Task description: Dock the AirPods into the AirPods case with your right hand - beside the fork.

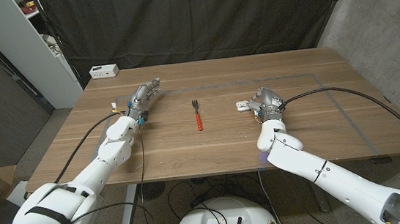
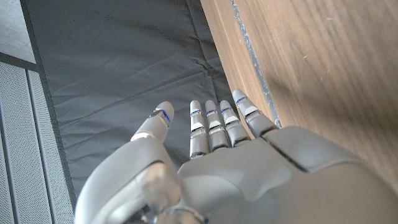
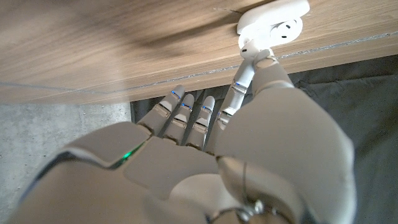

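One fork [image 1: 197, 114] mid-table; one open AirPods case [image 1: 243, 106] touching right hand [image 1: 266, 103] thumb; left hand [image 1: 143, 98] fingers straight, empty.

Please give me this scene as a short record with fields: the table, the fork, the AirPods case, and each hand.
table: wooden table
fork: red-handled fork, near the table's middle
AirPods case: white, open AirPods case, right of the fork, apart from it
right hand: right hand beside the case, a fingertip at it
left hand: left hand, fingers straight, holds nothing
wall side: white box at the far edge

One fork [image 1: 197, 115], one AirPods case [image 1: 243, 106], two robot hands, one white box [image 1: 104, 71]
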Controlling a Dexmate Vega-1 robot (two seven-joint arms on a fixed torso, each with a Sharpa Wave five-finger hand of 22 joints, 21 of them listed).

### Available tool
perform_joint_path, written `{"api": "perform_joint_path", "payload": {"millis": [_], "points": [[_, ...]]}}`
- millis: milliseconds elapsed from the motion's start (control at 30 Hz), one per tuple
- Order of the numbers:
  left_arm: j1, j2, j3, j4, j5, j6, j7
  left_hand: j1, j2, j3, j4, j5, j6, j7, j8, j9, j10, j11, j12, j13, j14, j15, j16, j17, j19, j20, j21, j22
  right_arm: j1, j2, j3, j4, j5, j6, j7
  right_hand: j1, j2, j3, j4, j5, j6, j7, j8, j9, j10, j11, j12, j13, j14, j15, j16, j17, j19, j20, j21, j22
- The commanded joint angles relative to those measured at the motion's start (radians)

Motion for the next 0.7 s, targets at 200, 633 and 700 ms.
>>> {"api": "perform_joint_path", "payload": {"millis": [200, 633, 700], "points": [[-0.023, -0.02, -0.001, 0.062, -0.008, -0.028, -0.029, 0.006, -0.002, 0.002, -0.003, 0.01, 0.009, 0.0, 0.0, 0.002, 0.007, 0.0, 0.006, 0.007, 0.005, -0.029, 0.001, -0.001, 0.01, 0.003, 0.0, 0.005, 0.051, -0.044, -0.024, -0.063, 0.002, -0.09, 0.104, 0.024, 0.007, 0.015, -0.001, -0.01, -0.007, -0.001, 0.029, 0.031, -0.003, 0.002, 0.01, 0.015, -0.015, -0.115, 0.006, 0.016, 0.001, -0.007, 0.001, 0.001], [-0.014, -0.013, 0.01, 0.035, 0.011, -0.014, -0.005, 0.009, -0.003, 0.0, -0.008, 0.011, 0.011, 0.0, -0.002, 0.003, 0.007, -0.001, 0.006, 0.008, 0.005, -0.029, 0.0, -0.001, 0.011, 0.002, -0.001, 0.005, 0.086, -0.081, -0.044, -0.107, 0.028, -0.147, 0.186, 0.035, 0.002, 0.024, -0.003, -0.019, -0.03, -0.005, 0.065, 0.075, -0.002, 0.004, 0.022, 0.032, -0.025, -0.113, 0.005, 0.034, -0.01, -0.009, -0.001, 0.001], [-0.014, -0.014, 0.01, 0.038, 0.01, -0.018, -0.008, 0.009, -0.003, 0.0, -0.008, 0.011, 0.011, 0.0, -0.002, 0.003, 0.008, -0.001, 0.006, 0.008, 0.005, -0.029, 0.0, -0.001, 0.012, 0.003, -0.002, 0.005, 0.095, -0.085, -0.051, -0.11, 0.031, -0.156, 0.198, 0.037, 0.001, 0.025, -0.003, -0.02, -0.032, -0.006, 0.07, 0.081, -0.002, 0.004, 0.024, 0.034, -0.026, -0.113, 0.005, 0.036, -0.012, -0.009, -0.001, 0.001]]}}
